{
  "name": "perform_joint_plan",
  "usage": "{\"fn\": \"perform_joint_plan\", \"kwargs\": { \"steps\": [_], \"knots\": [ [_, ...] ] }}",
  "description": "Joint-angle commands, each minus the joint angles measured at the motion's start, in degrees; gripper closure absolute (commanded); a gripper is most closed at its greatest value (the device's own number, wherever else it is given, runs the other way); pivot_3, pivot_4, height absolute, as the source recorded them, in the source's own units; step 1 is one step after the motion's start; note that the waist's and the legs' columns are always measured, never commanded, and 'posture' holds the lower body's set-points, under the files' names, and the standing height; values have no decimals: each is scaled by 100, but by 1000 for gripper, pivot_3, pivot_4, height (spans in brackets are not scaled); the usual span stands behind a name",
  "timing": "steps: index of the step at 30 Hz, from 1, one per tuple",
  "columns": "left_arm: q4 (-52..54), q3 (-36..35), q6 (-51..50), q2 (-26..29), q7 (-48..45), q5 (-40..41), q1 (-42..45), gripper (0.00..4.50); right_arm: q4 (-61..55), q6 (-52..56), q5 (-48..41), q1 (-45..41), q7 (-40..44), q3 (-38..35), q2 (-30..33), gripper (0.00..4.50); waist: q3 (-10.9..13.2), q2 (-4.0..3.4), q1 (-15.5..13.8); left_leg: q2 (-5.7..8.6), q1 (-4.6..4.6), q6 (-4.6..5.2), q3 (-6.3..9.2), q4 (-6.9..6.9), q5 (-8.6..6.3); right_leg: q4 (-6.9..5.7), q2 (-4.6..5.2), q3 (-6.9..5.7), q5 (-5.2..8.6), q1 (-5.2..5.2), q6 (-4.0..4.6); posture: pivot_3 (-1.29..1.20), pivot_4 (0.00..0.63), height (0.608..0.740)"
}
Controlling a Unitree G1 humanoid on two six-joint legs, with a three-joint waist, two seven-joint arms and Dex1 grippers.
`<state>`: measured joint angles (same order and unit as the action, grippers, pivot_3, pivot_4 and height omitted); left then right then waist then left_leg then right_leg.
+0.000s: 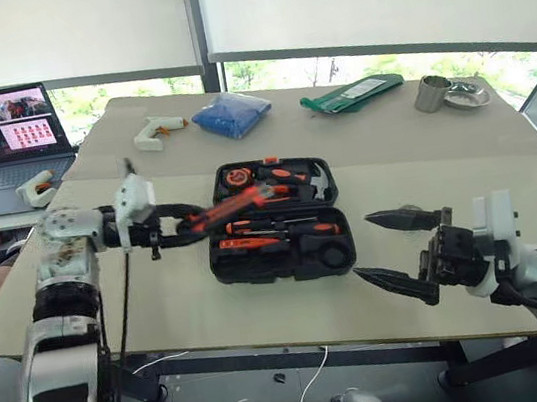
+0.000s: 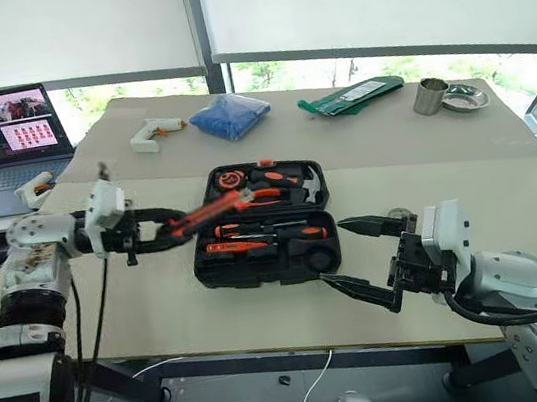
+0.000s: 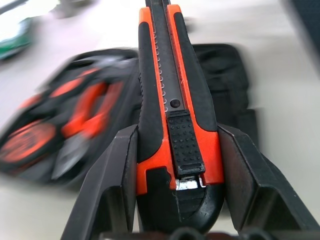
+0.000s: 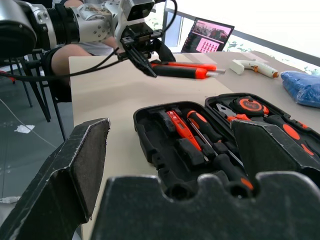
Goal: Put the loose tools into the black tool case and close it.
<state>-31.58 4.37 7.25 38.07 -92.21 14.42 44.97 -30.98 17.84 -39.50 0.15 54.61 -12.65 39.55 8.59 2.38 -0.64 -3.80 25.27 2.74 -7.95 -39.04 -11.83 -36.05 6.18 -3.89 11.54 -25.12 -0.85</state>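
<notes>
Knife (image 3: 172,100) in our left gripper (image 1: 176,227): we have the orange-and-black utility knife clamped by its butt end between both fingers, held level above the table (image 1: 194,313) with its tip reaching over the near left edge of the black tool case (image 1: 277,222), which lies open and flat in the middle. Our right gripper (image 1: 397,247) hangs empty just right of the case, jaws spread wide. To seat the knife well, we judge we should line its length up with a free moulded slot, lower it flat, and only let go once it rests in the recess, keeping the right gripper clear of the lid. Which slot is free we cannot make out; the case interior is a tangle of orange and black handles, and the left wrist view blurs it.
</notes>
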Motion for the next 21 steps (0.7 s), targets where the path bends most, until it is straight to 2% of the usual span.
{"fn": "perform_joint_plan", "kwargs": {
  "steps": [1,6,11,21],
  "knots": [
    [378,311,82,-95,392,-471,-108,2704,-172,-112,-74,66,0,-157,12,0,0,0,3,0,-1,0,-1,0,0,-1,-2,1,0,0,0,0,150,739],
    [229,712,394,-388,914,-1039,-78,2704,-251,-124,-24,152,-68,-74,-46,0,0,0,-8,1,-2,0,2,-11,2,-2,-4,1,2,3,-5,0,150,739],
    [317,1011,390,-579,957,-1251,-19,2704,-312,-106,-17,241,-95,-65,-55,0,0,0,-10,1,-1,1,3,-10,2,-1,-3,1,3,3,-5,0,150,739],
    [20,1217,389,-607,1295,-1696,211,2704,-400,-94,-51,338,-212,-44,-88,0,0,0,-8,1,-2,2,4,-10,1,-2,-3,1,5,3,-9,0,150,739]
  ]
}}
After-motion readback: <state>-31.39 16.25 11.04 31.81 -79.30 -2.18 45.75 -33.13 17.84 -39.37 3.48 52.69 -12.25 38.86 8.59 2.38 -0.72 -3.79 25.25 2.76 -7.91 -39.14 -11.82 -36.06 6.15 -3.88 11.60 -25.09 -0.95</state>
